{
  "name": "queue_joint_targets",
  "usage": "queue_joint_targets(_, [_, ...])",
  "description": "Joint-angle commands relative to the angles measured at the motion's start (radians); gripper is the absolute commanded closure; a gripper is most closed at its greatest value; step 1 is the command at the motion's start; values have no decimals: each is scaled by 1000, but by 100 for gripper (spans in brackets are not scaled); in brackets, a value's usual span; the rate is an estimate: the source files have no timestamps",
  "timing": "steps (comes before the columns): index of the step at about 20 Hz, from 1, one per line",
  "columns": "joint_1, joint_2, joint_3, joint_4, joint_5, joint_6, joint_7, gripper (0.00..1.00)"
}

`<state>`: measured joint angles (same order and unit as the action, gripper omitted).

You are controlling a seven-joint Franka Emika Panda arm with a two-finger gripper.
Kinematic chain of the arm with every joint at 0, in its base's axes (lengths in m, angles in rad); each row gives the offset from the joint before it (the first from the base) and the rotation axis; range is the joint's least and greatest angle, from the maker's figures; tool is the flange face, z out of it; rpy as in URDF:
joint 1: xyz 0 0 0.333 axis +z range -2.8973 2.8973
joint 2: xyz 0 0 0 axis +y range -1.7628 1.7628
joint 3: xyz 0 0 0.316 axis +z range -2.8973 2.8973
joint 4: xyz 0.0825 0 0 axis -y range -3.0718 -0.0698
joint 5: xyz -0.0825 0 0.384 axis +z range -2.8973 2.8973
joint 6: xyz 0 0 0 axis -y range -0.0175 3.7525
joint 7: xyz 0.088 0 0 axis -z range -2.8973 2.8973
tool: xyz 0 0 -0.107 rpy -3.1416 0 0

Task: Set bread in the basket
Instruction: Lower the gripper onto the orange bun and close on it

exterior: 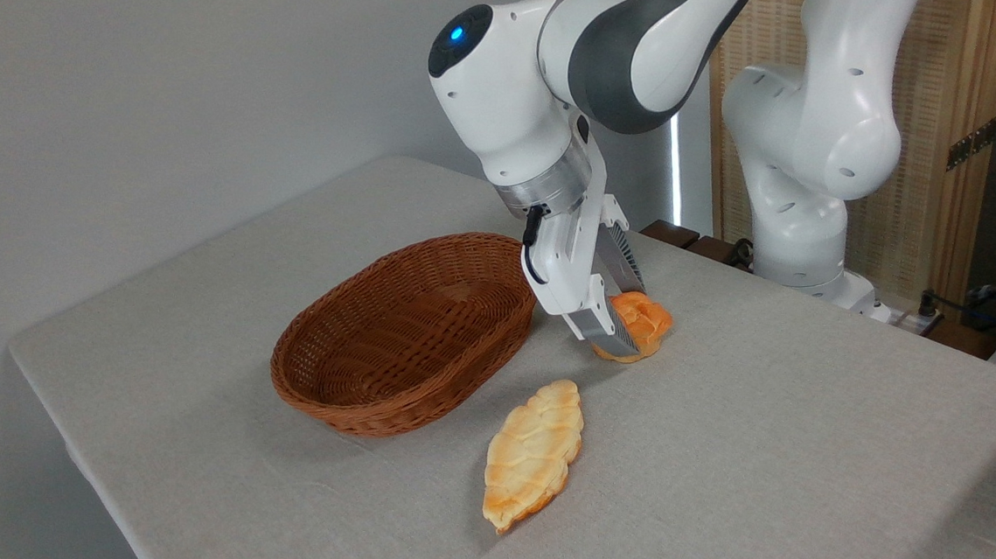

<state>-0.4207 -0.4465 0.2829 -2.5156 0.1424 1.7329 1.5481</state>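
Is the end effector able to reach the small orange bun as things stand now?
Probably yes. The end effector is already down at the bun, its fingers either side of it. The basket and the braided loaf lie apart, blocking nothing.

The basket (401,334) lies open-topped just left of the tool (621,310); only its near rim stands between, while the braided loaf (532,454) lies nearer the camera.

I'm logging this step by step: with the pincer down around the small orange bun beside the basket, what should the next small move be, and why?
Probably close the fingers on the bun. The pincer straddles the orange bun, a finger on each side, though a firm grip is unclear. The bun looks still on the table, and the wicker basket sits empty to its left, its rim higher than the bun's base.
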Motion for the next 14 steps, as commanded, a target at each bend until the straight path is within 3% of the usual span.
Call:
queue_joint_targets(1, [-1,-9,7,-6,19,13,4,60])
queue_joint_targets(9, [5,-20,13,4,17,-3,3,59])
queue_joint_targets(14, [7,-23,39,92,3,-71,1,55])
